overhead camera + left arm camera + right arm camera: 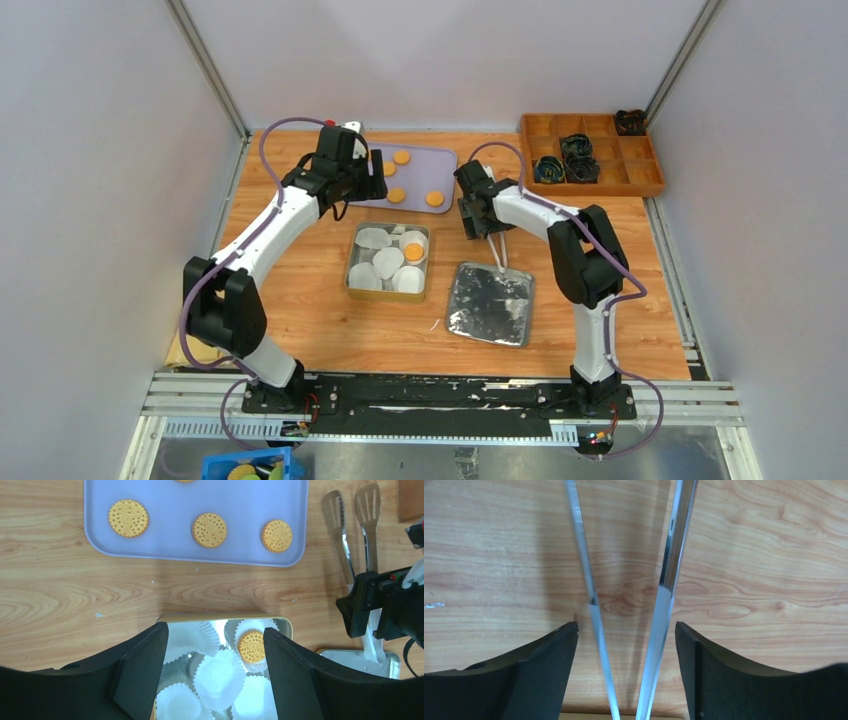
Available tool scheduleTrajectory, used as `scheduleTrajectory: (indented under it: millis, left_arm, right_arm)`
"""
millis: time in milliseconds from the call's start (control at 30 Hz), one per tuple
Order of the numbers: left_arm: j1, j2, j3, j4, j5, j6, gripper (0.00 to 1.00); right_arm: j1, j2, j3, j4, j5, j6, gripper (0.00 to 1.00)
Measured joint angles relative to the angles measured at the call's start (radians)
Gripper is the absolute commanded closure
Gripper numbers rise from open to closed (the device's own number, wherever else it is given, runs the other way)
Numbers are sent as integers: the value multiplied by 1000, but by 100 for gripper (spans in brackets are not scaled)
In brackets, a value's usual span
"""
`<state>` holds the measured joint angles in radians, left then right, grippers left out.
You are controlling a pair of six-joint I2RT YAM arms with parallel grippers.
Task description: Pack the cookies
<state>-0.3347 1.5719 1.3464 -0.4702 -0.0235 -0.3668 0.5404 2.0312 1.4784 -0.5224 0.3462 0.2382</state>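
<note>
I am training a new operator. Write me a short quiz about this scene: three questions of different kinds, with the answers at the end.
1. Count: how many cookies already sit in the tin?
2. True or false: the left hand holds a cookie.
3. What lies between the open fingers of the right hand? A) tongs B) a cookie C) a spoon

Key: 1) one; 2) false, it is open and empty; 3) A.
</note>
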Motion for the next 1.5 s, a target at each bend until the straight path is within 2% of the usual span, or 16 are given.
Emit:
scheduleTrajectory:
  millis: [633,933,1300,1500]
  left_arm:
    - [0,21,2,-6,15,-1,24]
    - [0,26,2,-5,32,-1,24]
    - [0,32,2,-5,45,-1,24]
    - [0,32,2,-4,59,-5,25]
  right_arm:
    - [-63,5,-27,148,-147,36,23]
    - [-76,74,62,161,-160,50,34]
    - [-75,32,-25,238,-144,86,24]
    - [-57,4,-77,278,-114,111,30]
